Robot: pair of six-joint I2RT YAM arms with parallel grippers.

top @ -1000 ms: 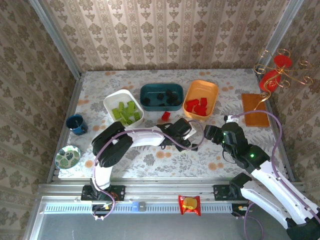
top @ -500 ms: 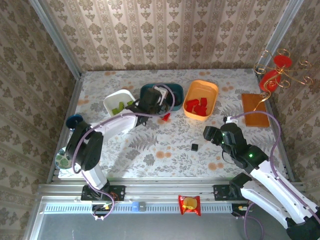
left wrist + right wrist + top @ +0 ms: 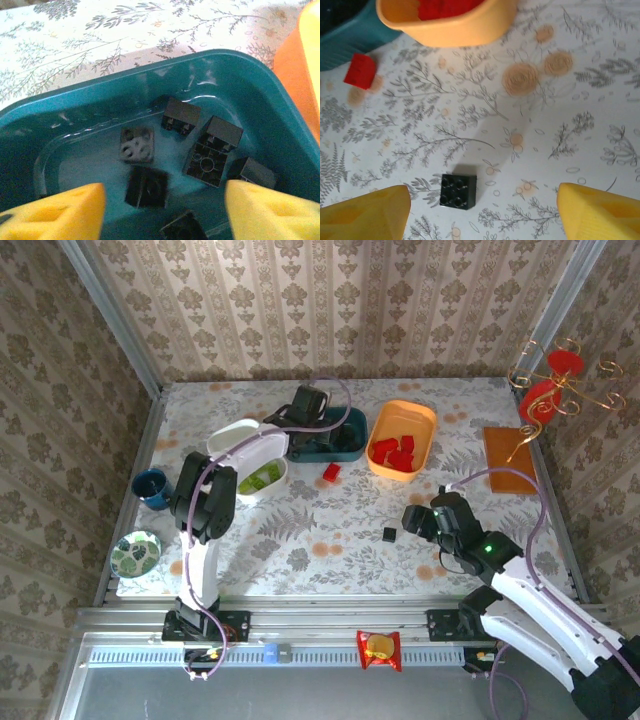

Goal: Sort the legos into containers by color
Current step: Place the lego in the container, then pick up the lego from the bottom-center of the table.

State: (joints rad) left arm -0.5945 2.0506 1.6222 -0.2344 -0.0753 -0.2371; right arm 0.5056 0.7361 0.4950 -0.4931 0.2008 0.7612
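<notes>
Inside, glossy rounded teal tray (image 3: 248,85), square studded black bricks (image 3: 214,151), floral tablecloth (image 3: 100,30).

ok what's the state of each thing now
left claw, open above the teal tray
right claw, open above the loose black brick
teal tray, holds black bricks
orange tray, holds red bricks
white tray, holds green bricks
loose black brick, on table, unsorted
red brick, on table, unsorted

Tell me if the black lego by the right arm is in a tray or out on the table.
Out: the black lego lies alone on the table, clear of the teal tray and orange tray.
</notes>
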